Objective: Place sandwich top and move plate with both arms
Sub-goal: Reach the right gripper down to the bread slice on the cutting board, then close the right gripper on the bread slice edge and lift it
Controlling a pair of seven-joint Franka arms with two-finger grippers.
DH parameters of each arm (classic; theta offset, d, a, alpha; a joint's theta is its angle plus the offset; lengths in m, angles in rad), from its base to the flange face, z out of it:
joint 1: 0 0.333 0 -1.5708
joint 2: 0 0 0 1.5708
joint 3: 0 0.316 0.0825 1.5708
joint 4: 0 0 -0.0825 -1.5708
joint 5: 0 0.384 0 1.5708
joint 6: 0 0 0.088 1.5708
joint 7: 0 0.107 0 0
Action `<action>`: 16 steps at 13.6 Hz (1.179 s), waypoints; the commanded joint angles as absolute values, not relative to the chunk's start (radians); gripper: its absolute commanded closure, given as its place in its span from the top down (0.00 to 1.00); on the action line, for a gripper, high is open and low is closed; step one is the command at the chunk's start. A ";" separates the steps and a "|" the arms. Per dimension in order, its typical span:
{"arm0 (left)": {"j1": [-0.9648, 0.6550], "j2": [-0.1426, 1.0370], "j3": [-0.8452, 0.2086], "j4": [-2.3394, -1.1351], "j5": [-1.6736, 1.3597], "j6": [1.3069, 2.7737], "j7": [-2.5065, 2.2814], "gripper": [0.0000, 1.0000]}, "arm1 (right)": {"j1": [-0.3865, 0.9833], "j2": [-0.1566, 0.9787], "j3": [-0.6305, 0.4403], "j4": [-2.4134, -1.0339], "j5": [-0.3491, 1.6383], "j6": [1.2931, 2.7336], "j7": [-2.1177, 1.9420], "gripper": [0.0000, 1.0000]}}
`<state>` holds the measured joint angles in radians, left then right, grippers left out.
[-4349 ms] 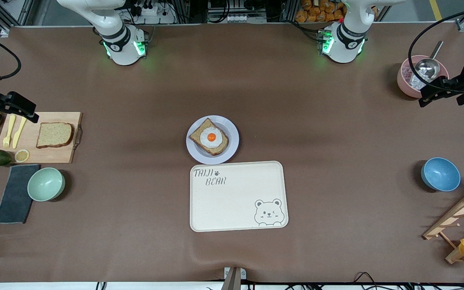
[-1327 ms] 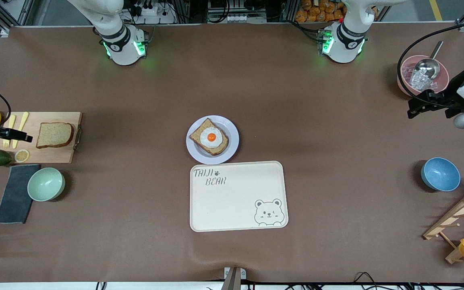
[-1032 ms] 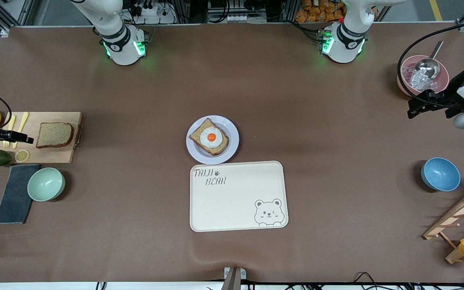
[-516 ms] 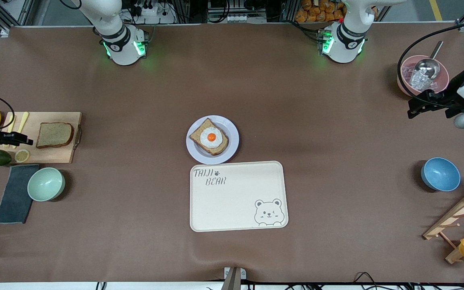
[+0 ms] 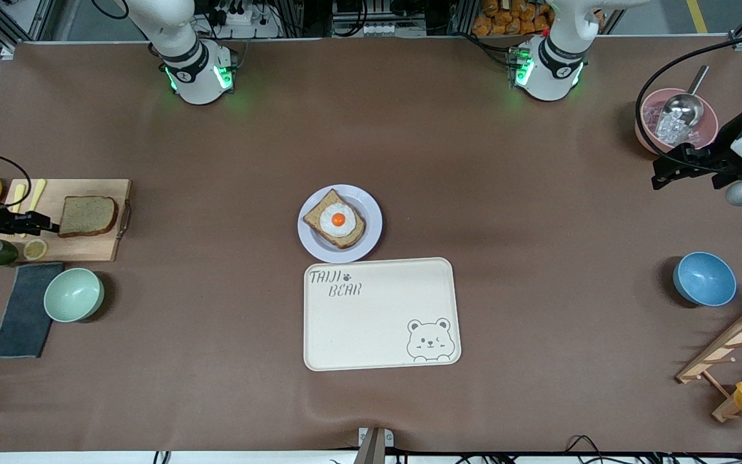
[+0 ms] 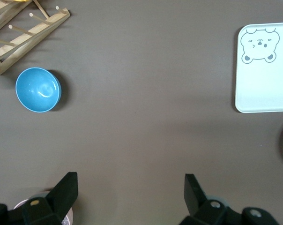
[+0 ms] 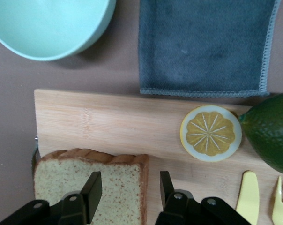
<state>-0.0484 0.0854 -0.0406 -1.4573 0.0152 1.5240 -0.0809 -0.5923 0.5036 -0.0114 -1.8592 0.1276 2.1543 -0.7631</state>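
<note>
One slice only: with right gripper [image 7: 127, 187] part-open astride sandwich top [image 7: 90, 183] edge at frame left, holding nothing, lower squarely before closing; left gripper [image 6: 131, 192] wide open, empty, waiting.

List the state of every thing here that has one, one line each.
sandwich top: flat on cutting board, unlifted
right hand: open, straddling the slice's edge
left hand: open, waiting near pink bowl
plate: holds egg bread
tray: bare
</note>
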 commanded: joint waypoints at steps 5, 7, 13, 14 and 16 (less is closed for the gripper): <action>-0.046 0.091 -0.041 -1.440 0.002 1.509 -0.078 1.00 | -0.650 0.537 0.009 -1.868 0.182 2.175 -0.854 0.49; -0.046 0.091 -0.041 -1.440 0.002 1.509 -0.078 1.00 | -0.655 0.537 0.009 -1.887 0.190 2.194 -0.882 0.46; -0.046 0.091 -0.041 -1.442 0.002 1.508 -0.078 1.00 | -0.664 0.537 0.009 -1.910 0.206 2.197 -0.913 0.31; -0.046 0.091 -0.041 -1.440 0.002 1.509 -0.078 1.00 | -0.667 0.537 0.009 -1.911 0.206 2.197 -0.922 0.23; -0.046 0.091 -0.041 -1.440 0.002 1.509 -0.078 1.00 | -0.664 0.535 0.009 -1.910 0.207 2.197 -0.931 0.10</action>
